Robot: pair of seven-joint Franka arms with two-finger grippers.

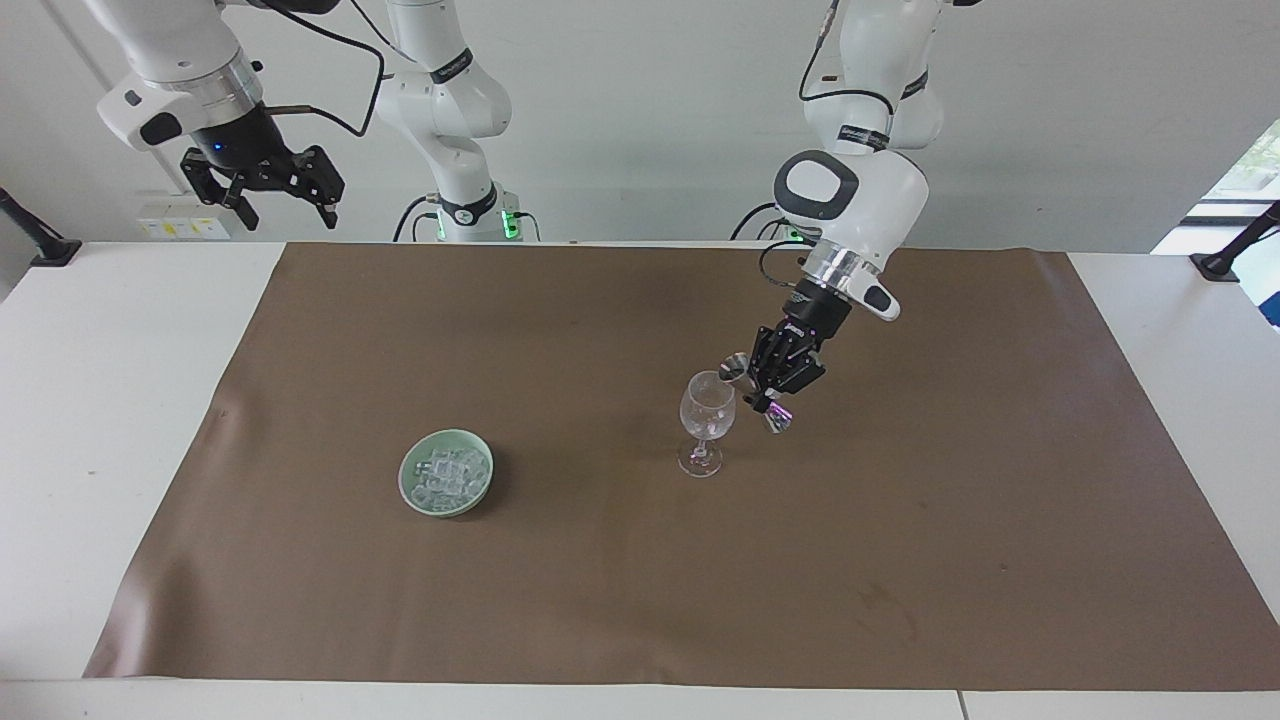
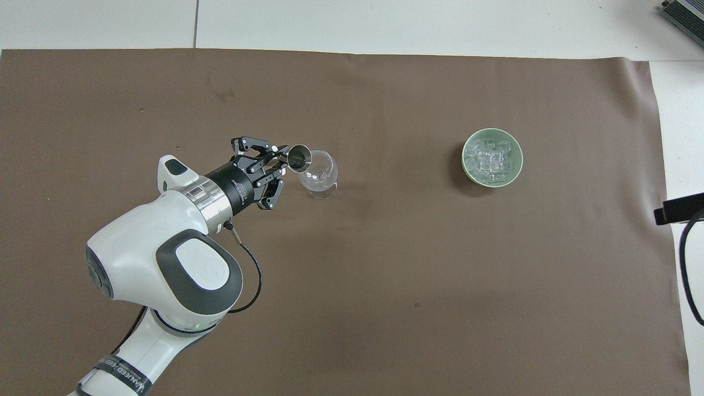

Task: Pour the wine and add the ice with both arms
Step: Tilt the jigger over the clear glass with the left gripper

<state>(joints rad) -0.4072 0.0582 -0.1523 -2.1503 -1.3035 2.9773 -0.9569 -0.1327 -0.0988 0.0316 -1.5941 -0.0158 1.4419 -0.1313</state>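
Note:
A clear stemmed wine glass (image 1: 707, 410) (image 2: 319, 173) stands on the brown mat, toward the left arm's end. My left gripper (image 1: 768, 392) (image 2: 279, 161) is shut on the steel jigger (image 1: 737, 368) (image 2: 300, 157). The jigger is tilted, its mouth at the glass's rim on the side toward the left arm's end. The wine itself cannot be made out. The ice (image 1: 448, 473) (image 2: 491, 158), a heap of clear cubes, lies in a pale green bowl (image 1: 410, 492) (image 2: 467, 168) toward the right arm's end. My right gripper (image 1: 287, 212) waits open, raised high over the table's right-arm end.
The brown mat (image 1: 600, 600) (image 2: 385, 302) covers most of the white table (image 1: 100, 400). The left arm's white forearm (image 2: 159, 264) hangs over the mat's part nearest the robots. A black clamp (image 1: 1225, 262) sits at the table's edge.

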